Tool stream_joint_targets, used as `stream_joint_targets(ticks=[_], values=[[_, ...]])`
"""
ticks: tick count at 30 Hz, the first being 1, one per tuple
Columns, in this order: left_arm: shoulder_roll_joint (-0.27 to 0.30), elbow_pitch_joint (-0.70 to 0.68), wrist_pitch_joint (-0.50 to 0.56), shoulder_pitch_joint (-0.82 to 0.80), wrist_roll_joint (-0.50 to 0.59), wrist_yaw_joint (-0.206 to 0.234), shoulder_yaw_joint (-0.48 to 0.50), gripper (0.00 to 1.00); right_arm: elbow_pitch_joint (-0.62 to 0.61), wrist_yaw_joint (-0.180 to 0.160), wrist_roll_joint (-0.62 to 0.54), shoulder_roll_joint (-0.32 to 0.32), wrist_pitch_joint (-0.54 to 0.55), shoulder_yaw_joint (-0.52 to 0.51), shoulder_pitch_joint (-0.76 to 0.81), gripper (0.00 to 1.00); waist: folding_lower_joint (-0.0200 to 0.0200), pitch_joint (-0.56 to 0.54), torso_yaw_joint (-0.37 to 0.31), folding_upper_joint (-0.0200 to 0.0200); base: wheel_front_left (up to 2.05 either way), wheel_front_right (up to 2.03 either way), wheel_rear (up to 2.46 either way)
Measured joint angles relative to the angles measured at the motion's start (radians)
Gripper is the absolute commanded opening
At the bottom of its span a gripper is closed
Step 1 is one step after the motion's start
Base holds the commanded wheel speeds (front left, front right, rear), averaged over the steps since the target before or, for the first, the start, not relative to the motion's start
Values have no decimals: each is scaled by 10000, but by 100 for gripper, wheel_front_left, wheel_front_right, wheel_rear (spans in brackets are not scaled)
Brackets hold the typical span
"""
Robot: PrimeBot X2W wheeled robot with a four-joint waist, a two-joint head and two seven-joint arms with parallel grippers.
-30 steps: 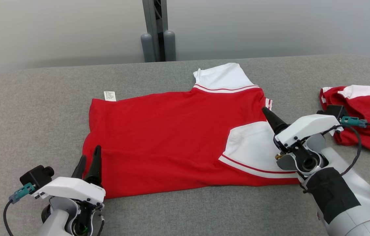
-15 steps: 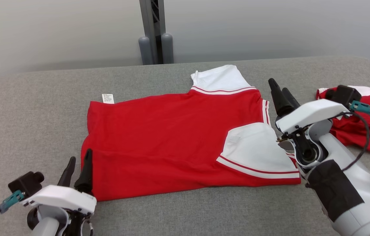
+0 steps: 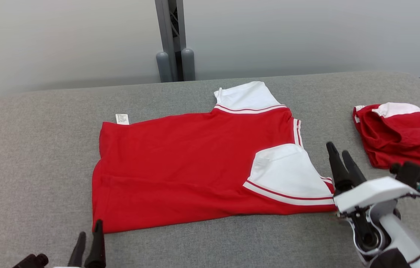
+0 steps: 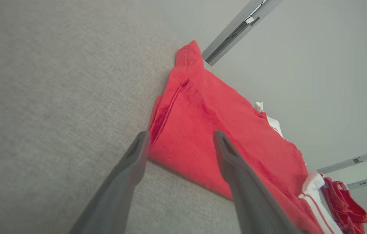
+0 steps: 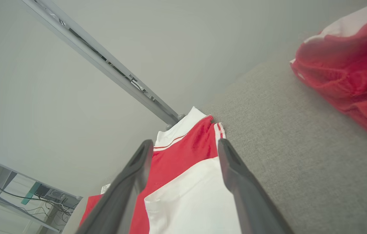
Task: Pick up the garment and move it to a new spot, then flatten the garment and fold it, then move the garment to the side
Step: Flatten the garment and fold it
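Lying flat at the centre of the worktop (image 3: 38, 149), the garment (image 3: 180, 167) shows one sleeve (image 3: 284, 171) folded inward; left claw (image 3: 90, 229) and right claw (image 3: 337, 149), both spread apart and empty, sit toward the near edge; further folds and the move aside apparently remain.

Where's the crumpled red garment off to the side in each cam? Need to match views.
Head view: crumpled garment at the right edge, mid-height.
Left wrist view: lower right corner, past the far end of the spread-out one.
Right wrist view: upper right corner.
Shared landmark: the flat red shirt with white sleeves.
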Motion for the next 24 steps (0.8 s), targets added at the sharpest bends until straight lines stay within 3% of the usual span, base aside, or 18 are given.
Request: stream_joint_targets(ticks=[8, 17, 18, 19, 20, 22, 23, 24], values=[[-405, -418, 849, 373, -846, 186, 21, 100, -926, 0, -543, 247, 12, -706, 1470, 100, 0, -44, -184, 0, 0, 0, 0], [-608, 616, 1183, -233, -1804, 155, 552, 100, -1762, 0, -1396, 683, 773, -1588, 2049, 100, 0, 148, -556, 0, 0, 0, 0], [-612, 742, 1172, -320, -1825, 113, 600, 96, -1824, 0, -1480, 725, 872, -1684, 2110, 100, 0, 164, -582, 0, 0, 0, 0], [-602, 836, 1126, -398, -1827, 27, 623, 69, -1866, 0, -1559, 769, 972, -1764, 2176, 100, 0, 179, -605, 1, 0, 0, 0], [-594, 932, 1114, -478, -1843, -88, 640, 36, -1900, 0, -1630, 825, 1064, -1864, 2246, 100, 0, 193, -626, 0, 0, 0, 0], [-593, 1095, 984, -586, -1875, -242, 662, 6, -1942, 0, -1824, 922, 1231, -2067, 2385, 100, 0, 218, -650, 0, 0, 0, 0], [-602, 1160, 909, -648, -1893, -307, 685, 0, -1950, 0, -1937, 941, 1281, -2173, 2453, 100, 0, 226, -650, 1, 0, 0, 0], [-608, 1225, 838, -719, -1914, -387, 700, 0, -1956, 0, -2021, 976, 1346, -2290, 2512, 100, 0, 231, -644, 0, 0, 0, 0]])
